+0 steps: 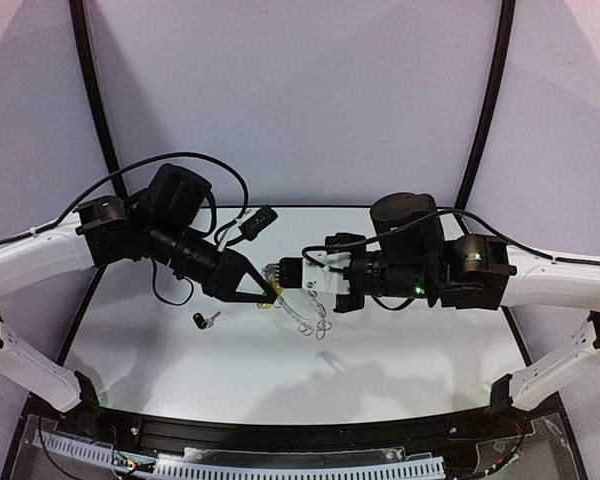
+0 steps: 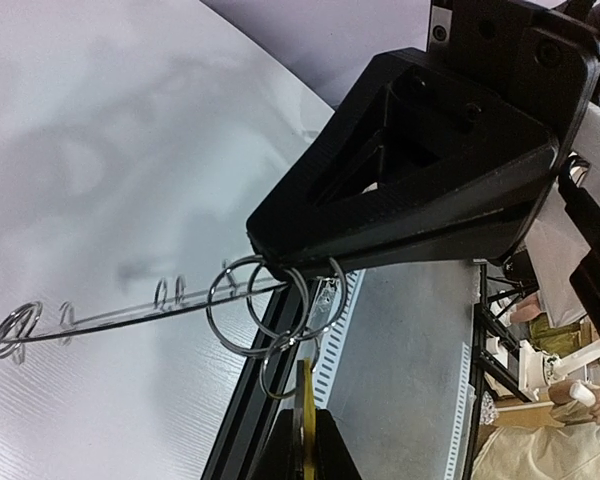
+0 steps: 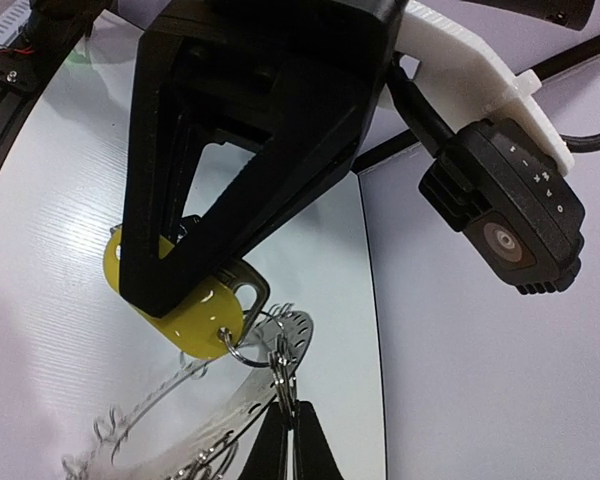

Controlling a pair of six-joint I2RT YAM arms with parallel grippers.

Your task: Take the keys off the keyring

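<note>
Closest to the right wrist camera, your right fingers (image 3: 292, 445) are pressed shut on the edge of the keyring (image 3: 230, 400), a flat grey hoop fringed with thin wire loops (image 3: 278, 358). One loop at the hoop's upper end is hooked to the yellow key (image 3: 195, 325). Your left fingers (image 3: 170, 285) are clamped tight on that key's yellow head, so the two sets of fingers meet almost tip to tip. Seen from above, the keyring hangs between them, held above the white surface (image 1: 380, 390) near its middle, with its faint shadow underneath. The black key (image 1: 205, 320) lies loose on the surface, off the keyring, a little left of the left fingers and closer to the arm bases.
</note>
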